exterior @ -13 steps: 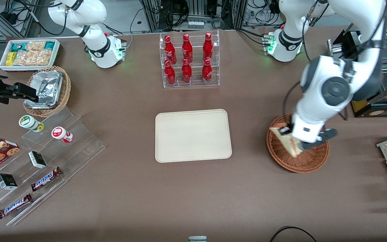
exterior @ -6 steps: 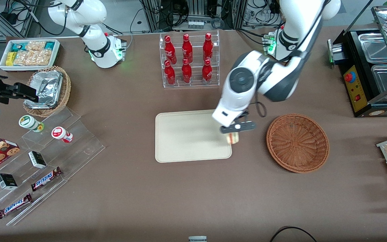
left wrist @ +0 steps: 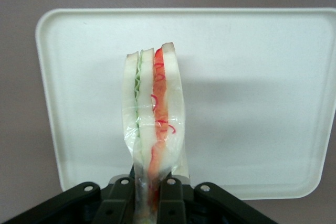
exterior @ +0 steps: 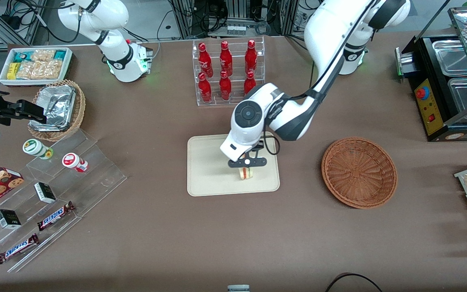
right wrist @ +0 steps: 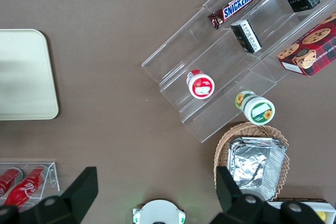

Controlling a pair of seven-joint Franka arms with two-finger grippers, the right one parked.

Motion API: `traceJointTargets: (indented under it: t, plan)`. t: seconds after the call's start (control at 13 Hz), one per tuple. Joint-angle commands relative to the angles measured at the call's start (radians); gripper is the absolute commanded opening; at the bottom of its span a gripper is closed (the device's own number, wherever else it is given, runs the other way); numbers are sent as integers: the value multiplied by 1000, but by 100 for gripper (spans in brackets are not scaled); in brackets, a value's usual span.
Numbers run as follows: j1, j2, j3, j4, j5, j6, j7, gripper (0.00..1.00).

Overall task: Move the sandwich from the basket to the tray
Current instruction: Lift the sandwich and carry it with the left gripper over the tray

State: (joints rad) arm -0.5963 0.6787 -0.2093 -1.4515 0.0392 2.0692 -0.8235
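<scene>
Under the claw (exterior: 246, 167) now is the tray (exterior: 205, 178), where half a second back I only had it at the tray's edge nearest the basket (exterior: 359, 172). The claw is pinched tight on the sandwich (left wrist: 154, 129), which hangs edge-down below it, clear of the tray floor as far as I can judge. The basket sits emptied, well off toward my working arm's end. Carry looks done; lowering and letting go remain.

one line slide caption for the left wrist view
Gripper shut on the wrapped sandwich, holding it edge-up above the cream tray.
</scene>
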Motion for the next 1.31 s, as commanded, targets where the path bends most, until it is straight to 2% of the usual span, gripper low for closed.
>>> traceJointTargets:
  t: [0.0, 0.62, 0.69, 0.77, 0.85, 1.23]
  plan:
    - [-49, 56, 13, 40, 5, 25, -17, 0]
    - [-91, 98, 14, 33, 13, 39, -16, 0]
    - [-92, 98, 14, 28, 13, 38, -16, 29]
    - [-92, 96, 14, 28, 15, 35, -11, 95]
    - [-91, 94, 14, 28, 15, 29, -16, 100]
    - [-68, 4, 24, 39, 11, -26, -17, 100]
